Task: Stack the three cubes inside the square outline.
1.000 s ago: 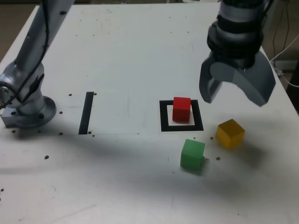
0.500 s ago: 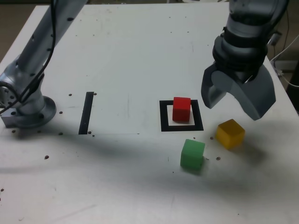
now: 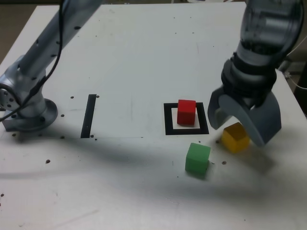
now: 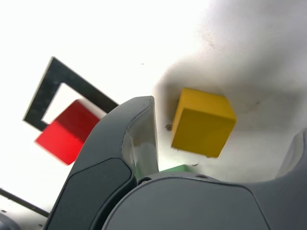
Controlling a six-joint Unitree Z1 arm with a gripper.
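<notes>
The gripper (image 3: 241, 127), jaws spread apart, is hanging over the yellow cube (image 3: 235, 137) at the exterior view's right, gripping nothing.

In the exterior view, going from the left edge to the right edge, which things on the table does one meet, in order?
Arm base → straight black tape strip → red cube inside the square outline → green cube → yellow cube, with the open gripper over it.
</notes>
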